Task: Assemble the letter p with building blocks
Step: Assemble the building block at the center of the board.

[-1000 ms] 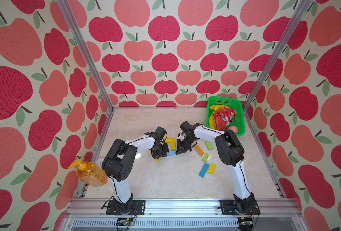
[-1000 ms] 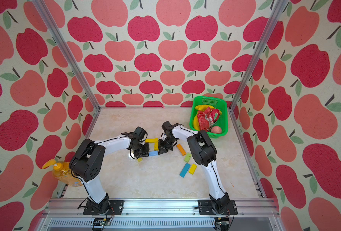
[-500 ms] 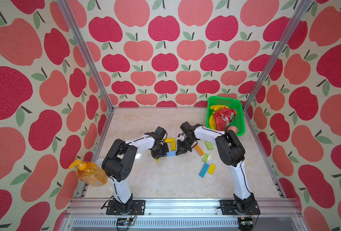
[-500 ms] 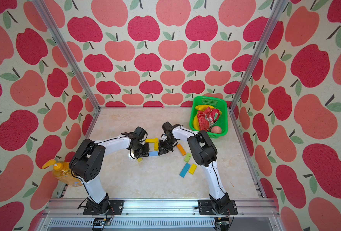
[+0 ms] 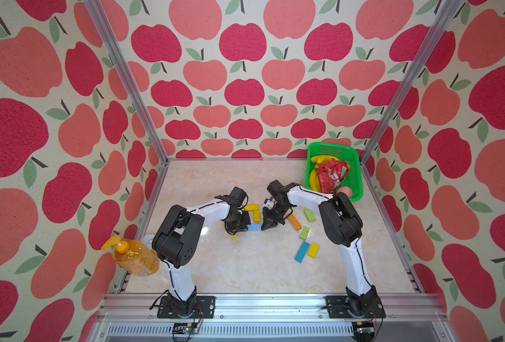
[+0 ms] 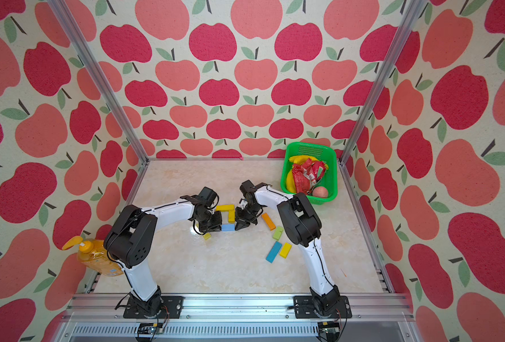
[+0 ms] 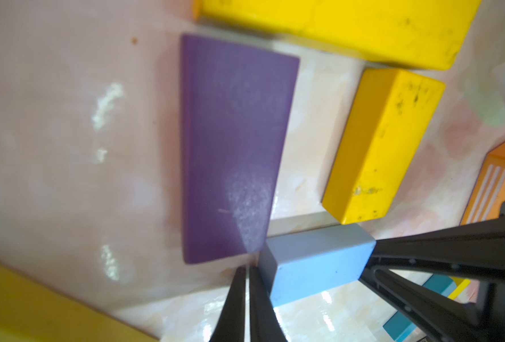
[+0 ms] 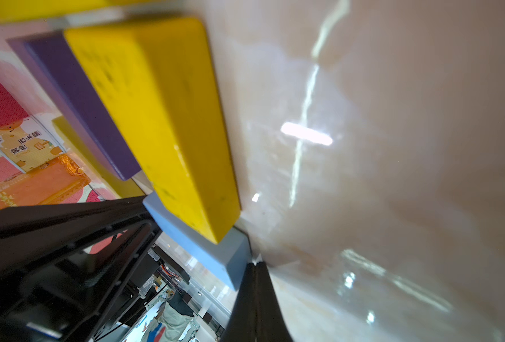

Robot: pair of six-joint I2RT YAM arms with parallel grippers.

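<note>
Table: a glossy cream marble-look tabletop [image 5: 245,272] is carrying everything.
Basket: a green plastic mesh basket [image 5: 356,165] is sitting in the far right corner.
Bottle: an orange pump bottle [image 5: 132,257] is leaning at the near left edge.
Letter: the letter p [image 6: 231,216] is lying mid-table between the two arms. A long yellow rectangular block [image 5: 251,208] is capping its far side, a short yellow rectangular block [image 5: 257,215] is running down the right, and a short light blue rectangular block [image 5: 254,227] is closing the near side. A flat purple rectangular block [image 7: 233,148] is forming the left side, hidden under the arm in both top views.
Loose blocks: on the right, well apart from the figure, a long orange block [image 5: 295,222], two light green blocks [image 5: 309,215] and a long blue block [image 5: 302,252] are lying flat.
Left gripper [image 7: 247,275]: clenched, grasping nothing, with its tips touching the light blue block's left end.
Right gripper [image 5: 266,227]: clenched and empty too, with its tips touching that block's right end.
</note>
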